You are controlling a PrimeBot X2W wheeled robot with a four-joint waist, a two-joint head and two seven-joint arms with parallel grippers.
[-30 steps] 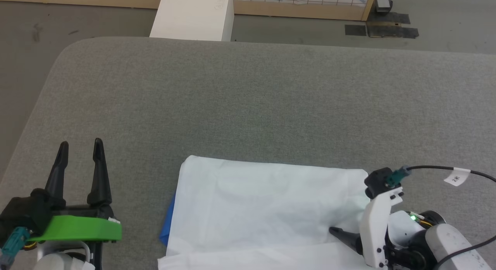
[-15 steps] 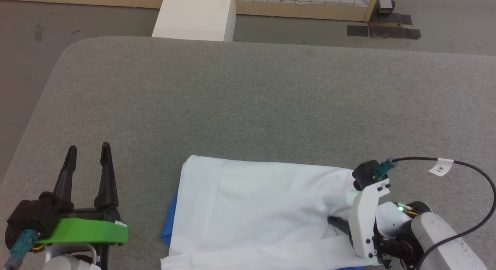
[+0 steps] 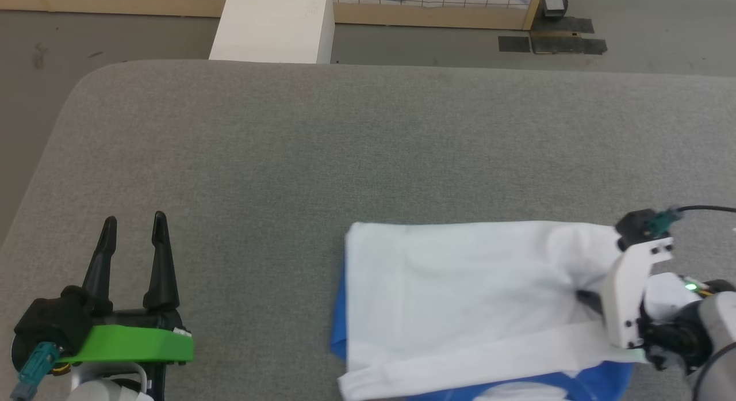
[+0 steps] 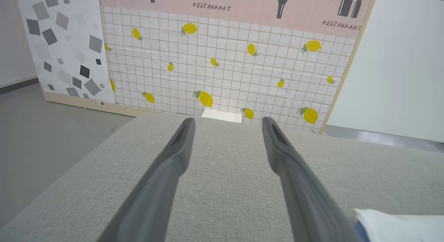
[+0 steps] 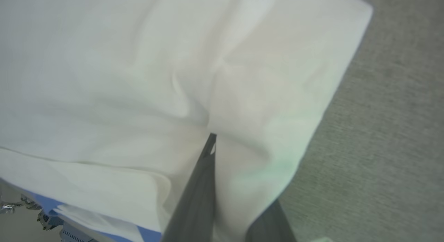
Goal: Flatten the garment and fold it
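Observation:
The garment lies folded on the grey table at the near right: white cloth on top, blue showing at its left edge and along its near edge. My right gripper is shut on the garment's right side. In the right wrist view the cloth puckers around the closed right gripper, one finger above the fold and one below. My left gripper stands open at the near left, holding nothing, well left of the garment. In the left wrist view the left gripper points across bare table, a garment corner at lower right.
A white box stands on the floor beyond the table's far edge. Behind it runs a wall panel with a lemon pattern. The table's rounded far-left corner drops to grey floor. Bare table surface stretches left of and beyond the garment.
My right gripper has shut on the garment's right side and dragged the whole garment to the right. The view shifted slightly. The left gripper has stayed open in place.

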